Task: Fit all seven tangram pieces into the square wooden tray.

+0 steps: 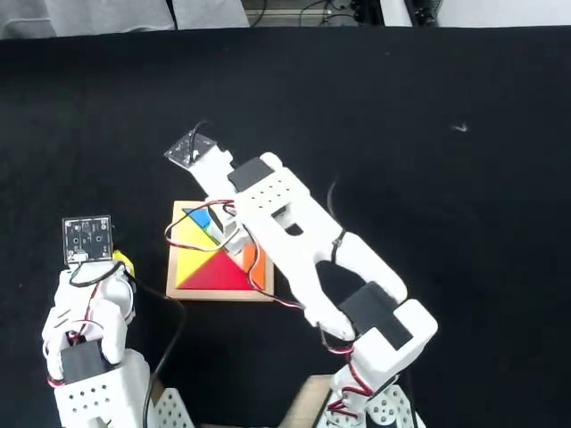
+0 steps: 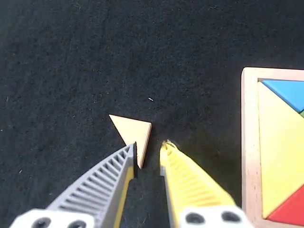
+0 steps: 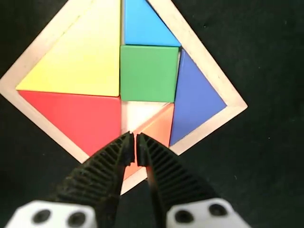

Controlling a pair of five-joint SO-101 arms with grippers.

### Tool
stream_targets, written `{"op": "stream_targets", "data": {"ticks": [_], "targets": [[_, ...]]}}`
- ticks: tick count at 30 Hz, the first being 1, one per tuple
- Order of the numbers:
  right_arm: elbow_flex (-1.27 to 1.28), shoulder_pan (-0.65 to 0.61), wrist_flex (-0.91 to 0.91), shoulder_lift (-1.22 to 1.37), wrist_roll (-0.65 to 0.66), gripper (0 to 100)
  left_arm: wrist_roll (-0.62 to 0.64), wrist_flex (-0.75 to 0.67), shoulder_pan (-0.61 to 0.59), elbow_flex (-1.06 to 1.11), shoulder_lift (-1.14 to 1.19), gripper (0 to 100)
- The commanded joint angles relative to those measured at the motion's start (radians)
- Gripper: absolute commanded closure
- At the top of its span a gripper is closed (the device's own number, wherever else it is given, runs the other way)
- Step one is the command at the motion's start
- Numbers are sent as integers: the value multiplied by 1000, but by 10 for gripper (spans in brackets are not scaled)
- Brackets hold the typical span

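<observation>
Counting the pieces, you have seven: six sit in the square wooden tray (image 3: 203, 61) and one lies outside it on the black table (image 2: 71, 57). In the tray there is one large yellow triangle (image 3: 80, 57), one large red triangle (image 3: 80, 118), one light blue triangle (image 3: 142, 23), one green square (image 3: 148, 72), one dark blue piece (image 3: 194, 99) against the rim, and one orange parallelogram (image 3: 159, 130). Between the green square, the red triangle and the orange parallelogram a small triangular gap (image 3: 140, 111) shows the pale tray floor. The seventh piece, a pale wood-coloured triangle (image 2: 133, 129), lies flat on the cloth beside the tray but apart from it. Your left gripper (image 2: 148, 148) is low over the table with its jaws parted; the triangle's narrow corner points in between the grey and yellow fingers, next to the grey tip and with a dark gap on the yellow side, so it is not clamped. Your right gripper (image 3: 134, 141) hangs above the tray over the seam between the red triangle and the orange parallelogram, its black fingers drawn together to a thin slit with nothing held. In the high view the right arm (image 1: 303, 241) stretches diagonally from the near right across the tray, while the left arm (image 1: 89, 330) stands folded at the tray's left side.
</observation>
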Motion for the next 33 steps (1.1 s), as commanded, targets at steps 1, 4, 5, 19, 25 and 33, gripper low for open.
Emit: {"op": "stream_targets", "data": {"ticks": [1, 4, 5, 19, 25, 33], "targets": [[-7, 20, -15, -56, 9, 988, -8, 0, 4, 19, -9, 898], [5, 20, -17, -62, 9, 988, -8, -2, 5, 19, -9, 898], [8, 20, -17, -62, 9, 988, -8, -2, 5, 19, -9, 898], [12, 18, -17, -62, 9, 988, -6, -3, 7, 19, -11, 898], [12, 18, -17, -62, 9, 988, -8, -3, 7, 19, -11, 898], [12, 18, -17, -62, 9, 988, -8, -3, 7, 19, -11, 898]]}}
